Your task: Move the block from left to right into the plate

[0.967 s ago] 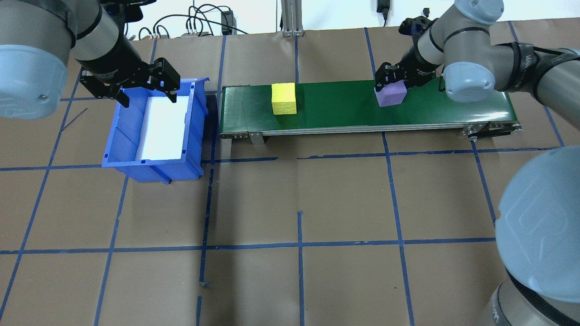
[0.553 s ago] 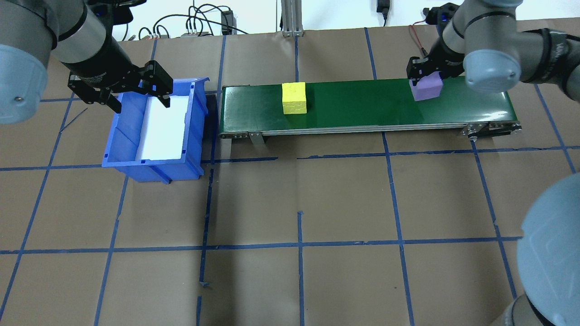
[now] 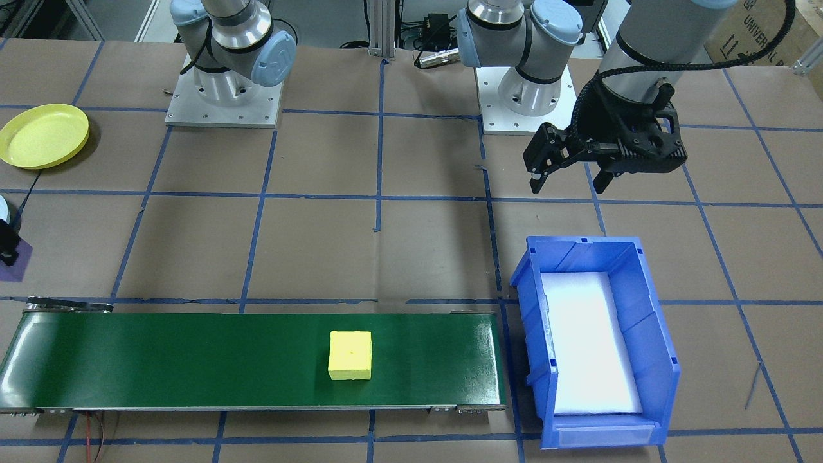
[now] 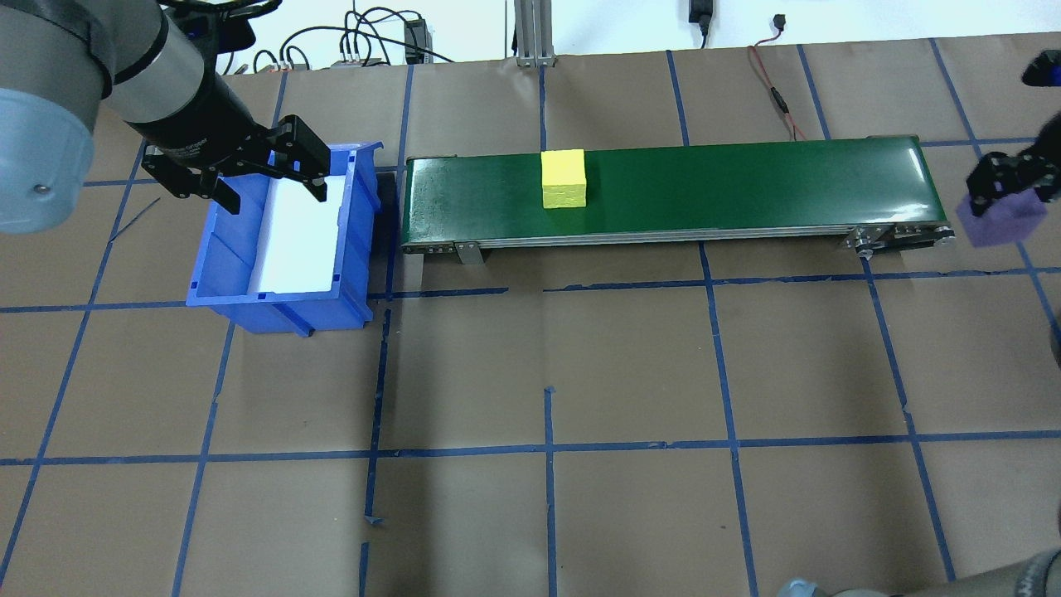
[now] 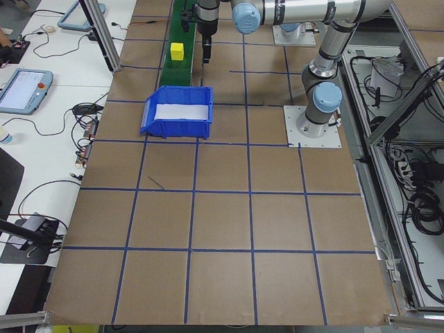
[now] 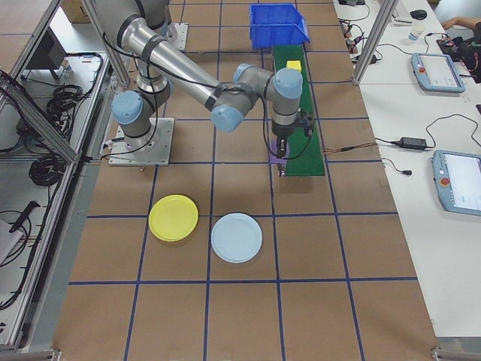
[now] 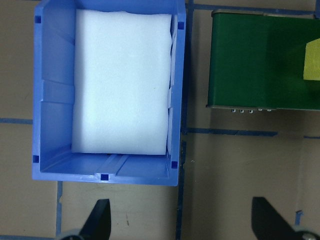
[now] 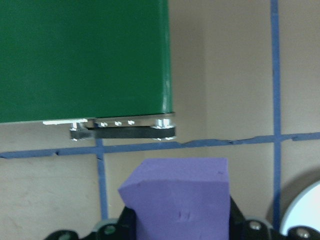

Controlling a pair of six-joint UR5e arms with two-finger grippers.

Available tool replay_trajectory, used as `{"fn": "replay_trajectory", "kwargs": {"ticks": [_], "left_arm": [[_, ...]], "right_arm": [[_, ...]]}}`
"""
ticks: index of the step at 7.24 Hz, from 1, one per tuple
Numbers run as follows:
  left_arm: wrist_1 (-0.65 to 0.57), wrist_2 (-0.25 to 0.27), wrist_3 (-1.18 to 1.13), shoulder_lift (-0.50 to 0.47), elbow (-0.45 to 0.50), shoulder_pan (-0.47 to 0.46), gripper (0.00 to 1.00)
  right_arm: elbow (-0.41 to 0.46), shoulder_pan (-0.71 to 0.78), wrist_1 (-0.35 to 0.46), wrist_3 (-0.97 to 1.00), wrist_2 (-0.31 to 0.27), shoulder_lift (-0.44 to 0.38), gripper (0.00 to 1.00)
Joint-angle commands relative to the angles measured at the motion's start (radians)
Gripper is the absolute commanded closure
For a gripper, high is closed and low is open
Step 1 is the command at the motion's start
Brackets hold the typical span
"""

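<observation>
Green conveyor belt (image 4: 663, 186) is laid across the far side of the table, blue bin (image 4: 282, 236) off its left end with white foam inside. Yellow plate (image 6: 173, 218) is set on the robot's right side, well apart from the belt end, with a pale blue plate (image 6: 237, 238) just beside it; a drop into the wrong plate is a risk if the aim drifts. Right gripper (image 4: 1007, 186) is held just past the belt's right end, fingers closed on the purple block (image 4: 999, 222). The block is gripped near its top, so it could slip or tilt in transit. Yellow block (image 4: 564, 179) is left on the belt, left of middle; if the belt runs, it could fall off the end unattended. Left gripper (image 4: 249, 170) hangs over the bin's near edge, fingers spread wide, nothing held.
</observation>
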Motion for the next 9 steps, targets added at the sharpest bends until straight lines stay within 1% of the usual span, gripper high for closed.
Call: {"fn": "replay_trajectory", "kwargs": {"ticks": [1,3,4,5,6,7,8,9], "left_arm": [[0.0,-0.002,0.001,0.0,-0.001,-0.001,0.0],[0.0,-0.002,0.001,0.0,-0.001,0.001,0.0],[0.0,0.0,0.001,0.0,-0.001,0.001,0.0],[0.0,0.0,0.001,0.0,-0.001,0.001,0.0],[0.0,0.0,0.001,0.001,-0.001,0.002,0.0],[0.0,0.0,0.001,0.0,-0.001,0.002,0.0],[0.0,0.0,0.022,0.001,-0.001,0.004,0.0],[0.0,0.002,0.032,0.001,-0.001,0.01,0.0]], "right_arm": [[0.037,-0.232,-0.024,-0.269,0.002,0.012,0.74],[0.036,-0.37,-0.146,-0.447,0.049,0.13,0.73],[0.036,-0.404,-0.149,-0.456,0.053,0.156,0.71],[0.036,-0.405,-0.159,-0.456,0.057,0.161,0.29],[0.036,-0.405,-0.155,-0.456,0.048,0.162,0.0],[0.034,-0.405,-0.136,-0.445,0.031,0.156,0.0],[0.028,-0.388,-0.12,-0.427,0.027,0.13,0.0],[0.005,-0.304,-0.066,-0.298,0.025,0.091,0.0]]}}
